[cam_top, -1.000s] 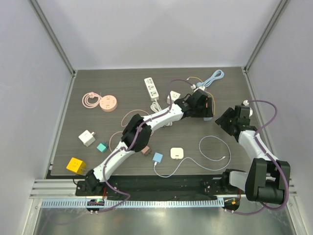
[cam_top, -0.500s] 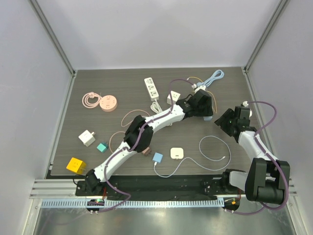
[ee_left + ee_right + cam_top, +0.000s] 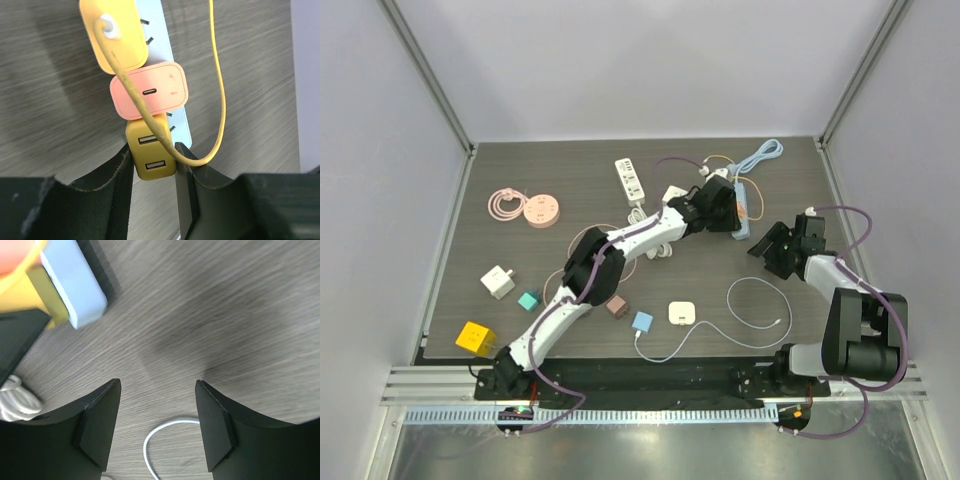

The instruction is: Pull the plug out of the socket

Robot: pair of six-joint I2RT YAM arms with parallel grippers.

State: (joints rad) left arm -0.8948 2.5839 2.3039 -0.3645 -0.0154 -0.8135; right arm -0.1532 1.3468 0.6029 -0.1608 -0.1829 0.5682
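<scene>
Reached farther up the tabletop (image 3: 520,270) and clamped left jaws on the mustard plug (image 3: 150,152) at the end of the pale socket strip (image 3: 152,45), kept right jaws part-open and empty, risked dragging the seemingly unpinned strip along.

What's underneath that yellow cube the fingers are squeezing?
A pale blue power strip lies under the yellow cube, showing along its right side. The socket beneath and the cube's prongs are hidden.

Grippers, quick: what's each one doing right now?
Left gripper: closed on the yellow plug.
Right gripper: open, holding nothing.
</scene>
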